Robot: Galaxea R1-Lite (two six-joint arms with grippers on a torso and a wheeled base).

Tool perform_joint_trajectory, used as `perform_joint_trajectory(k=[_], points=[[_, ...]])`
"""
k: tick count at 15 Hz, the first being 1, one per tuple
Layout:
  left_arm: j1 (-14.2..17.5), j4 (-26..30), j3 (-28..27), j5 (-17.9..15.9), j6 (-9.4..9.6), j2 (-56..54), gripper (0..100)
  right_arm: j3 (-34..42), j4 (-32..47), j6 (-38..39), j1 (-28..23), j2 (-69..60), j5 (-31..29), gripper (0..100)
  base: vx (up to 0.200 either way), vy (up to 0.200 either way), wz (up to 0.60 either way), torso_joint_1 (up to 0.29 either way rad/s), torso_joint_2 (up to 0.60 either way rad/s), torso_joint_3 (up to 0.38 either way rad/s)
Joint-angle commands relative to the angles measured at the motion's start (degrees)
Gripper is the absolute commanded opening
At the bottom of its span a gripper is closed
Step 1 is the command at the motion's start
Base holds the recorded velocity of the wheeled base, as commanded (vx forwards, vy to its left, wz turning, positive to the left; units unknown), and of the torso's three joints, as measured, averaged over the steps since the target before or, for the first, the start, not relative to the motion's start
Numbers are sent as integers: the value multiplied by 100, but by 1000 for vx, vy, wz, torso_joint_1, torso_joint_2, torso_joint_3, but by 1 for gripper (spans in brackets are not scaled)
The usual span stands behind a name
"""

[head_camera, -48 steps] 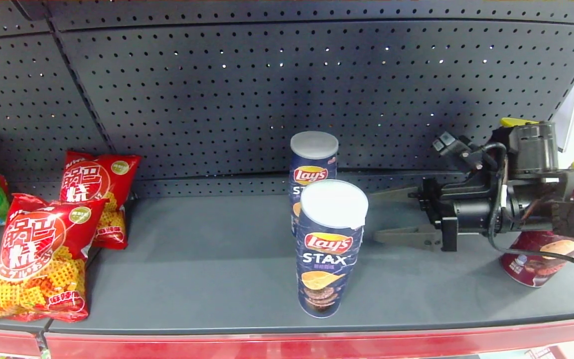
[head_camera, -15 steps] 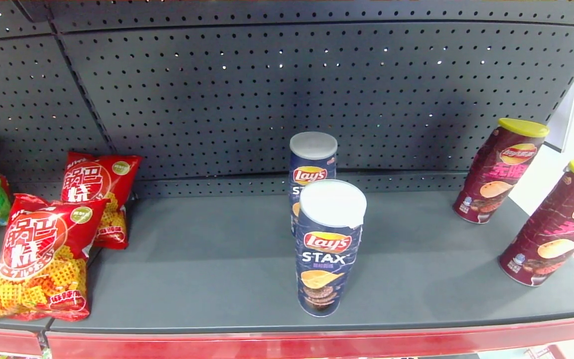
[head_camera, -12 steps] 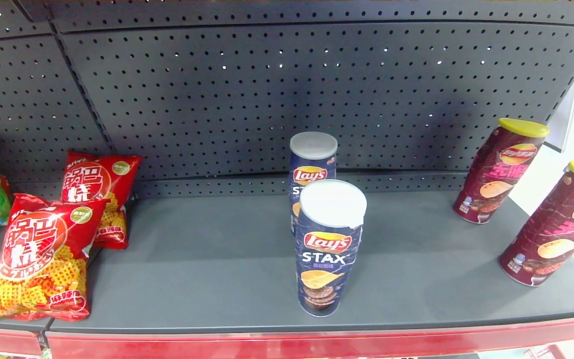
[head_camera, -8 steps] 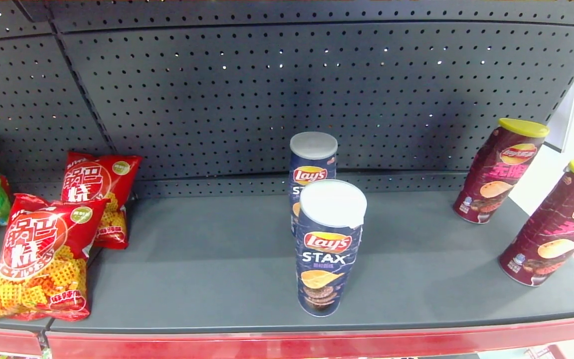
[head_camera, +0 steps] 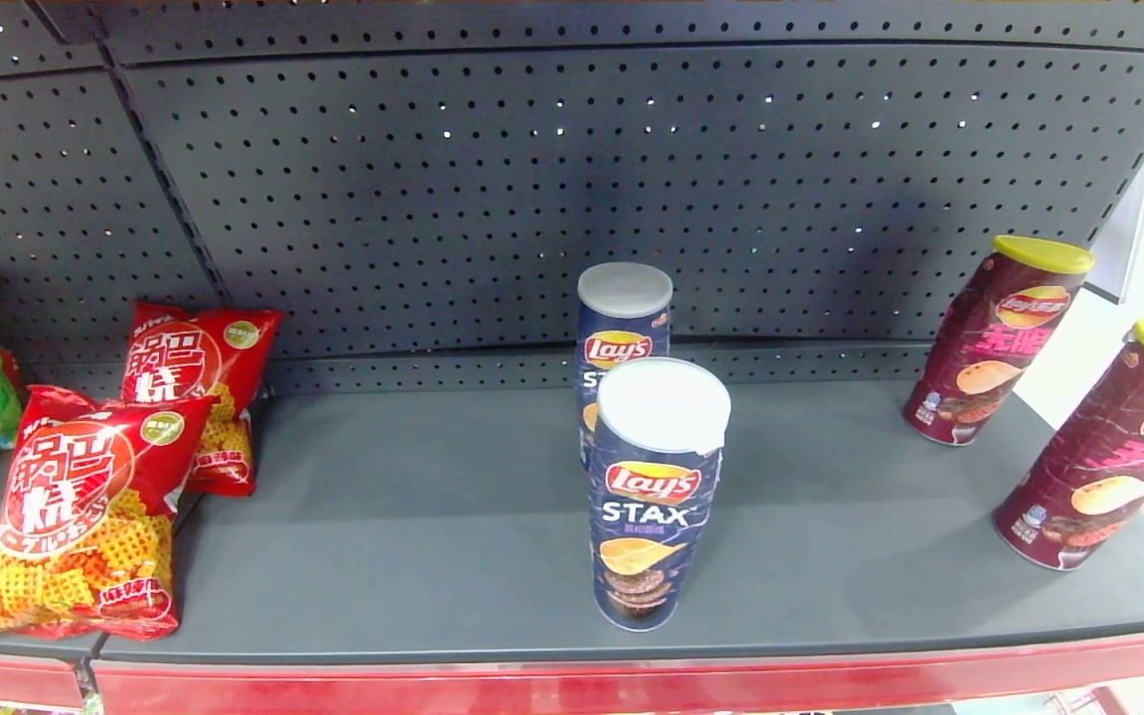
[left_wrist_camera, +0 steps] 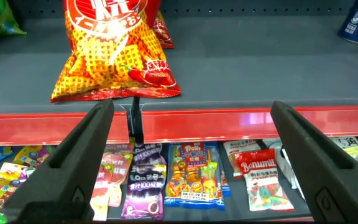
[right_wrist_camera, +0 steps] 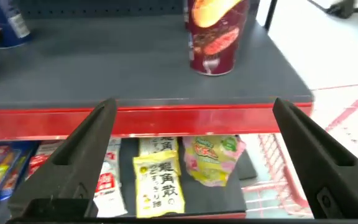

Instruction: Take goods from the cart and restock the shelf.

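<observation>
Maroon cans (head_camera: 994, 343) and blue cans (head_camera: 656, 497) are set on the shelf (head_camera: 413, 536). The left gripper (left_wrist_camera: 191, 104) and right gripper (right_wrist_camera: 194, 102) are held spread and empty before its red lip (head_camera: 572, 685). Next, more should be fetched from the cart (right_wrist_camera: 353, 124), gripped mid-body and kept upright.

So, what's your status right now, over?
Left claw and right claw open, empty, at the red shelf edge. Dark blue chip tubes upright mid-shelf, maroon yellow-lidded tubes right. Nothing blocking grey shelf.
</observation>
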Motion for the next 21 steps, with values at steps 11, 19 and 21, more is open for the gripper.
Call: perform_joint_trajectory(k=[11, 19, 21], points=[[1, 1, 1, -2, -1, 9, 100, 11, 3, 45, 37, -90, 32, 100, 0, 0, 0, 0, 0, 0], [1, 1, 1, -2, -1, 9, 100, 11, 3, 45, 37, -90, 32, 100, 0, 0, 0, 0, 0, 0], [1, -8, 1, -2, -1, 9, 100, 11, 3, 45, 37, -90, 32, 100, 0, 0, 0, 0, 0, 0]])
